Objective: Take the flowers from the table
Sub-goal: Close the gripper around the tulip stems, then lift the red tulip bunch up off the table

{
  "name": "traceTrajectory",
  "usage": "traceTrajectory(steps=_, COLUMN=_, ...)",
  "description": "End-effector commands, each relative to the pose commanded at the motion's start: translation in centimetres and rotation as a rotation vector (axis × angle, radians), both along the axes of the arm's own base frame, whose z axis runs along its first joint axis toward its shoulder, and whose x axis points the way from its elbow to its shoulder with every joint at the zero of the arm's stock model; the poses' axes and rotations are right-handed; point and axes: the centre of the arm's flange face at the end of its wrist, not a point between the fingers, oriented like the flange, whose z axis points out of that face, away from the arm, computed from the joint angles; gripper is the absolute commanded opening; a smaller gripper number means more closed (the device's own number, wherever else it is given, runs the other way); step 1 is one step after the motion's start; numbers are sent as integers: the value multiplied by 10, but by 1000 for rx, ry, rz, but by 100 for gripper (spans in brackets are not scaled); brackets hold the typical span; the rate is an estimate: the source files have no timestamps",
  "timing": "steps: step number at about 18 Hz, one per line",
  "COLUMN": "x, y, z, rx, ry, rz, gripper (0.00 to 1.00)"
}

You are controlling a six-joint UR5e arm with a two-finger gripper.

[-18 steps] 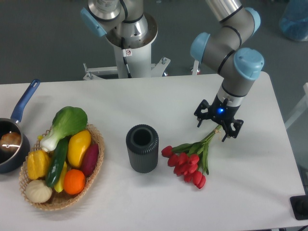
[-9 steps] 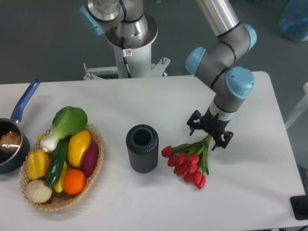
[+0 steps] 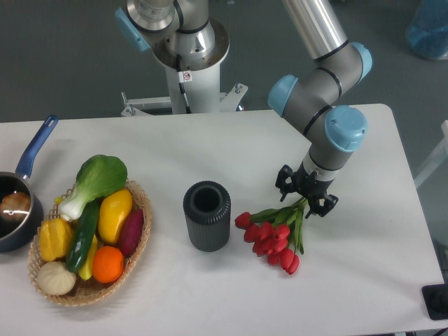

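We log: basket (image 3: pixel 137 241) holding produce; vase (image 3: pixel 207 215); gripper (image 3: pixel 305 193), open, now lower over flowers (image 3: pixel 274 238) at their 1 o'clock.

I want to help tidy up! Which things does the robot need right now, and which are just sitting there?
Needed: flowers, gripper, table.
Just sitting there: vase, basket of fruit and vegetables, pan.

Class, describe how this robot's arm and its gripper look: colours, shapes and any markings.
The arm is built of grey cylindrical joints with light blue round end caps and a silver metal tube link. The small black two-finger gripper sits below a white wrist ring. No markings are legible on them.
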Motion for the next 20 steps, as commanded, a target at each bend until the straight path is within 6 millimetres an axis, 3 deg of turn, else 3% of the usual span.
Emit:
traceTrajectory(steps=4, x=-1, y=7, z=2, rx=2, ry=7, rz=0, gripper=34)
traceTrajectory(steps=8, x=-12, y=12, z=23, rx=20, ry=49, rz=-6, gripper=17)
traceTrajectory(steps=9, x=-23, y=15, z=40, rx=36, ry=83, rz=-2, gripper=10)
traceTrajectory(steps=15, x=-53, y=29, z=98, rx=78, ry=185, rz=-7, gripper=10)
traceTrajectory(steps=20, x=-58, y=31, z=113, rx=89, ry=209, rz=-9, gripper=11)
